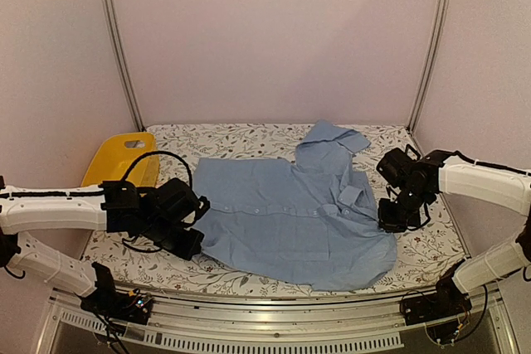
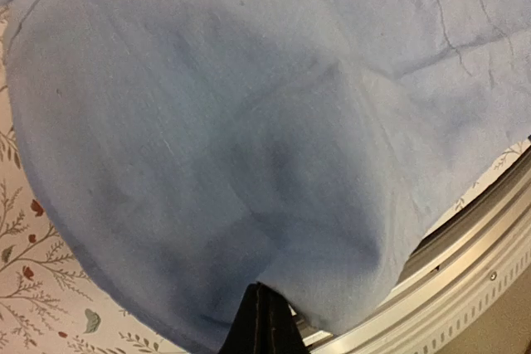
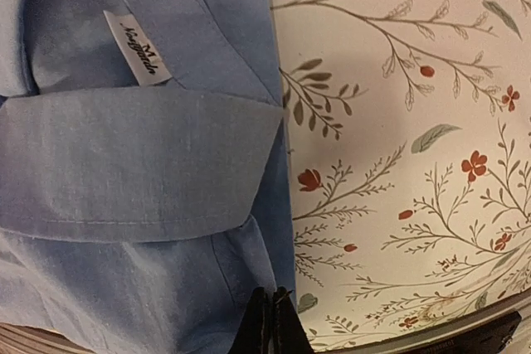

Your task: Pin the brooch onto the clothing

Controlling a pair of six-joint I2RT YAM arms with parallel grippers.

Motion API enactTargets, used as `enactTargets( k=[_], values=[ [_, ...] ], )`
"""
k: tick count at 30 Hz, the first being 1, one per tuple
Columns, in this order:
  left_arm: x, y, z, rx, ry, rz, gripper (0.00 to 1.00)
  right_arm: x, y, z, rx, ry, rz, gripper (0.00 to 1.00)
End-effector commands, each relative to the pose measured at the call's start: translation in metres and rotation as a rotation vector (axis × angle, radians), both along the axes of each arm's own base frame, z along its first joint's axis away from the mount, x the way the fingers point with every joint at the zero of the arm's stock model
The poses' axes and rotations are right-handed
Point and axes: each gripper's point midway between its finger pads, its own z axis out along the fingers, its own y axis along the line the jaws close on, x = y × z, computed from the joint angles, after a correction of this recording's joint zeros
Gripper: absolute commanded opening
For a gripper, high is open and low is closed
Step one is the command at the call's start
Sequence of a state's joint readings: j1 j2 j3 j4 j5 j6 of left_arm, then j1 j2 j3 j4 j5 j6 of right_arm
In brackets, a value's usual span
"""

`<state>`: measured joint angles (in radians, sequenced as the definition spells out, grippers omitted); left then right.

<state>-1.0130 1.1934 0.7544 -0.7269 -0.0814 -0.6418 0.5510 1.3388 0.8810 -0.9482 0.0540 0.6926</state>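
Shirt [image 1: 290, 213] is lying spread on the table [image 1: 427, 246] in the overhead view. Its long axis is running from one tool to the other, with the hem reaching toward the left gripper [image 1: 184, 242] and the collar end lying just beside the right gripper [image 1: 390, 220]. A yellow basket [image 1: 112, 159] is sitting beyond the left gripper, well apart from the cloth. The brooch is not showing anywhere in this view.

From the left wrist, the fingers [image 2: 261, 325] are pressing together with no gap. The folds of blue cloth are converging on their tips, so I judge this gripper to be clenched on the hem, with the rest of the shirt billowing ahead of it. No brooch is showing here either.

From the right wrist, the fingers [image 3: 271, 325] are also closing flat against each other. They are sitting right at the right edge of the shirt, with the collar flap [image 3: 124, 163] and the white label [image 3: 137, 47] ahead and to the tool's left, and bare flowered table ahead to its right. Whether any cloth is caught between them I cannot tell.

The coming move is turning on where the brooch is lying, and no view is showing it, so neither arm can be called the nearer. The chest area is lying closer to the right gripper.
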Motion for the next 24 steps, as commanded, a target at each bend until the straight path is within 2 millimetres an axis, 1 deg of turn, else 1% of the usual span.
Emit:
enactTargets(
  k=[1,4,6,8,10,11,12,13,14,15,16,17,18,19,20,21,22,23,24],
  values=[
    [-0.041,0.024,-0.022,0.132,0.174,0.022,0.00,-0.032,-0.021,-0.016,-0.061,0.105,-0.048,0.00],
    [-0.050,0.033,-0.027,0.158,0.220,0.062,0.00,-0.033,-0.034,-0.021,-0.118,0.086,-0.074,0.00],
    [-0.053,0.038,-0.032,0.169,0.232,0.083,0.00,-0.029,-0.039,-0.021,-0.142,0.051,-0.097,0.00],
    [-0.060,0.041,-0.039,0.164,0.267,0.093,0.00,-0.028,-0.035,-0.025,-0.108,0.038,-0.106,0.03],
    [-0.068,0.042,-0.046,0.162,0.306,0.090,0.02,-0.030,-0.031,-0.029,-0.079,0.052,-0.106,0.09],
    [-0.072,0.041,-0.047,0.156,0.320,0.084,0.10,-0.031,-0.032,-0.029,-0.087,0.058,-0.104,0.13],
    [-0.074,0.038,-0.044,0.144,0.329,0.071,0.24,-0.027,-0.033,-0.022,-0.103,0.043,-0.106,0.20],
    [-0.075,0.031,-0.038,0.118,0.327,0.045,0.38,-0.019,-0.034,-0.011,-0.113,0.012,-0.109,0.27],
    [-0.071,0.020,-0.024,0.074,0.304,0.011,0.54,-0.009,-0.035,0.003,-0.124,-0.027,-0.108,0.37],
    [-0.062,0.005,-0.004,0.015,0.256,-0.031,0.68,0.005,-0.036,0.022,-0.128,-0.086,-0.117,0.49],
    [-0.050,-0.011,0.020,-0.046,0.181,-0.081,0.82,0.018,-0.035,0.039,-0.126,-0.140,-0.122,0.54],
    [-0.037,-0.030,0.048,-0.117,0.100,-0.137,0.94,0.035,-0.031,0.059,-0.105,-0.205,-0.124,0.55],
    [-0.019,-0.044,0.074,-0.178,0.013,-0.177,0.99,0.052,-0.024,0.074,-0.076,-0.264,-0.102,0.56],
    [0.003,-0.050,0.092,-0.201,-0.061,-0.180,0.99,0.070,-0.012,0.088,-0.023,-0.333,-0.079,0.57],
    [0.030,-0.048,0.101,-0.186,-0.138,-0.158,1.00,0.087,0.002,0.099,0.024,-0.388,-0.029,0.57],
    [0.059,-0.043,0.104,-0.175,-0.183,-0.124,1.00,0.104,0.015,0.111,0.056,-0.454,0.023,0.59],
    [0.085,-0.038,0.105,-0.166,-0.214,-0.088,0.99,0.121,0.025,0.118,0.074,-0.493,0.041,0.61],
    [0.111,-0.034,0.103,-0.155,-0.244,-0.059,0.98,0.136,0.031,0.127,0.087,-0.534,0.053,0.63],
    [0.135,-0.029,0.101,-0.149,-0.268,-0.027,0.98,0.151,0.034,0.127,0.080,-0.547,0.058,0.66]
  ],
)
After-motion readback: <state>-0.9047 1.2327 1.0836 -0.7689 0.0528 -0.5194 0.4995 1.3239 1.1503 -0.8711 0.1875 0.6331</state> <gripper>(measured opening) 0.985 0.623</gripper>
